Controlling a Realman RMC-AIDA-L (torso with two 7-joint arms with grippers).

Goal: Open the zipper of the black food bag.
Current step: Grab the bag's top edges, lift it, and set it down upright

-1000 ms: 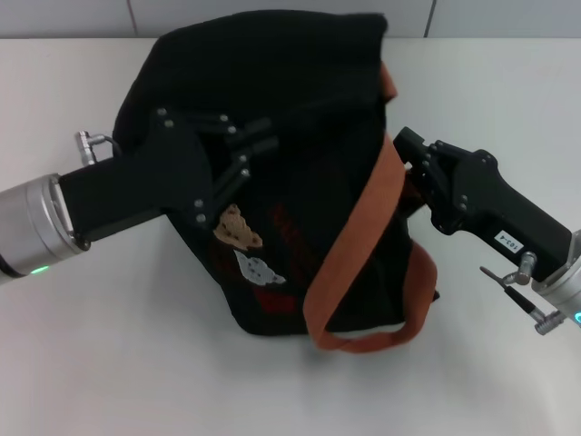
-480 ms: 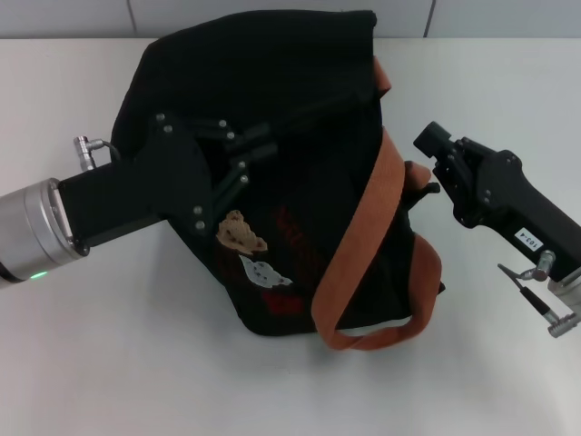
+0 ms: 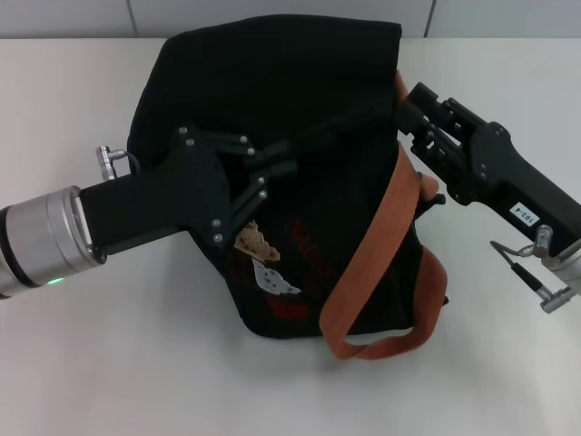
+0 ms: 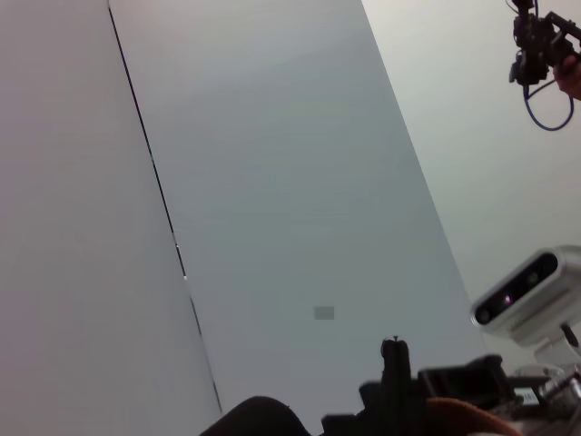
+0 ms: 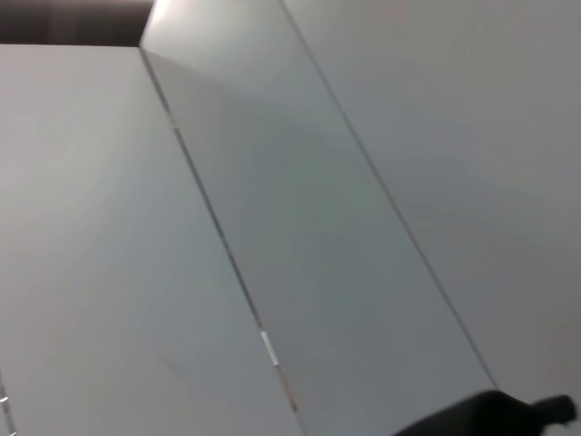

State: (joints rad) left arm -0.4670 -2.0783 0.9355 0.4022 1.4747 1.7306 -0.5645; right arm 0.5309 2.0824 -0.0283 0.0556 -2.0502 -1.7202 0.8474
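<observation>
the black food bag (image 3: 300,136) sat slumped on the white bench (image 3: 136,363), filling the middle of the head view, its soft dark fabric swallowing most detail. the zipper could not be made out at all: black on black, and no silver pull showed anywhere. the left end effector (image 3: 277,159) lay across the bag's near side, fingers (image 3: 272,147) close together and pressed into the cloth, but whether they pinched any fabric could not be told. its black linkage plate, dotted with small silver screws, covered part of the tan bear patch (image 3: 257,241); only the lower edge of the bear peeked out, with the pale cartoon patch (image 3: 272,280) just below it. some dull red print beside them was too dim to read.

the right end effector (image 3: 408,113) sat at the bag's far right edge, touching or just beside the orange-brown webbing handle (image 3: 381,236). its fingertips blended into the bag, but they were slightly apart. the flat woven handle ran down the bag's side and looped out at the bottom.

both wrist views showed mostly pale wall panels with thin seams; dark slivers sat at the picture edges, with a pale camera unit and some orange-brown webbing in the left one.
</observation>
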